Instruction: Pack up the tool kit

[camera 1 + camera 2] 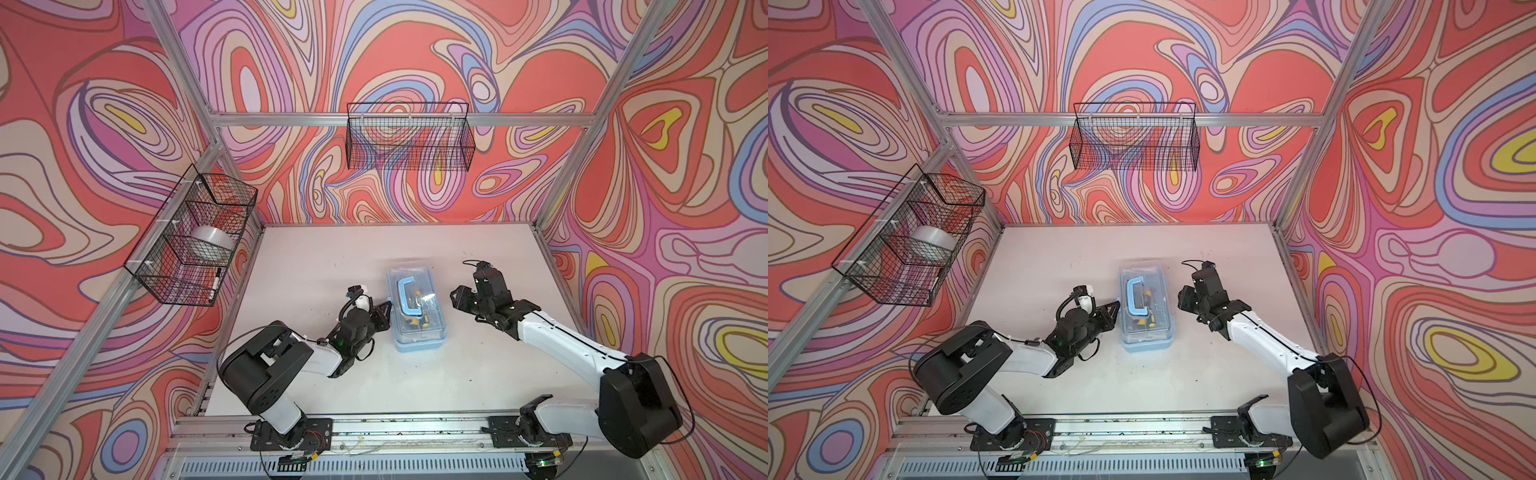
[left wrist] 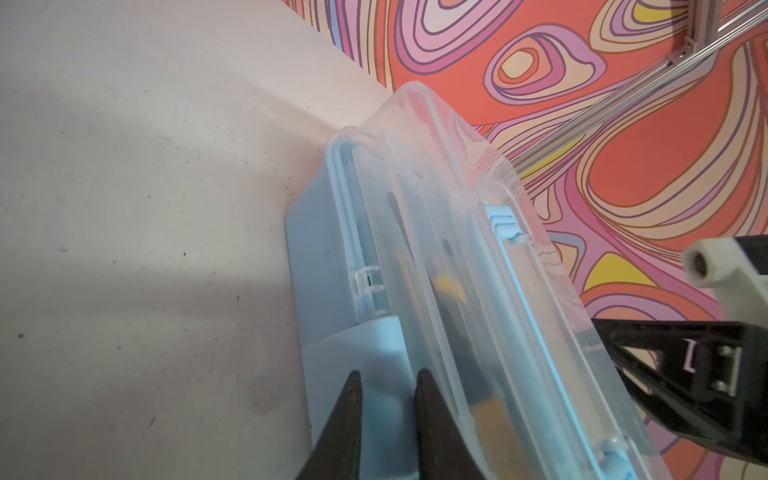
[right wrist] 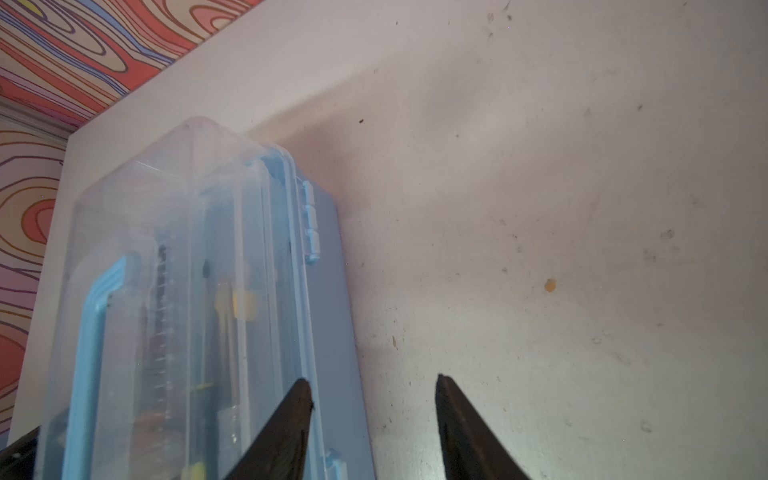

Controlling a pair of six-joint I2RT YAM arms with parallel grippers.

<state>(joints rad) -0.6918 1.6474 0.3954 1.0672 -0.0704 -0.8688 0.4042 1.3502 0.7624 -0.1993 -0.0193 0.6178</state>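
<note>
Pressure is best put squarely on the pale latch tab (image 2: 362, 348) by the narrowed left hand (image 2: 388, 378), grasp not discernible; the clear-lidded light-blue plastic case (image 1: 417, 332) is to be braced at its hinge side by the released, empty right hand (image 3: 374, 381).

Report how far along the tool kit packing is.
Done: tools lie inside the tool kit, clear lid down over them. In hand: the left gripper has its fingers straddling the latch; the right gripper is open beside the hinge. Left: the latch may need snapping shut; I cannot tell.
</note>
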